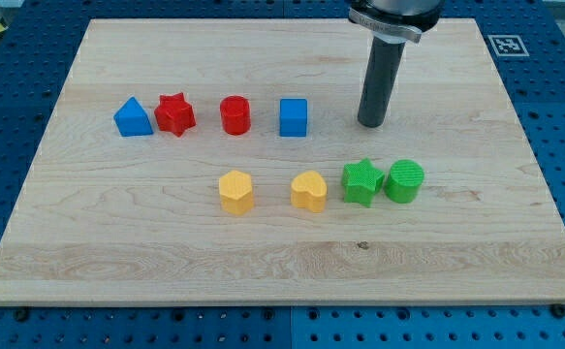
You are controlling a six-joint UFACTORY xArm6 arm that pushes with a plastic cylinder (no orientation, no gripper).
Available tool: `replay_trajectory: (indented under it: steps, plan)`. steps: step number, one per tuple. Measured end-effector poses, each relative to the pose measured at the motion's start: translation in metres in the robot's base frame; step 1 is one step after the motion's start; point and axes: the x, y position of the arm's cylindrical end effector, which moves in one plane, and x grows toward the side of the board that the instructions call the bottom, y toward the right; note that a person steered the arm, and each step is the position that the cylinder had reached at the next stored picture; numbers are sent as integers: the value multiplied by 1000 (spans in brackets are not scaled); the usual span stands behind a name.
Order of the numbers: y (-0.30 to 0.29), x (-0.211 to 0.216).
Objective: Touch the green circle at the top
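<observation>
The green circle [404, 181] stands on the wooden board [282, 262] at the view's right of centre, touching the green star [361, 181] on its left. My tip [371, 124] rests on the board above and slightly left of the green circle, apart from it, and to the right of the blue cube [294, 117].
A row at the upper left holds a blue triangle [133, 117], a red star [174, 113], a red cylinder [235, 114] and the blue cube. A yellow hexagon [235, 191] and a yellow heart [309, 191] sit left of the green star.
</observation>
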Motion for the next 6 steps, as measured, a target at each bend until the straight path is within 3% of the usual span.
replay_trajectory:
  steps: [6]
  plan:
    - [1,2]
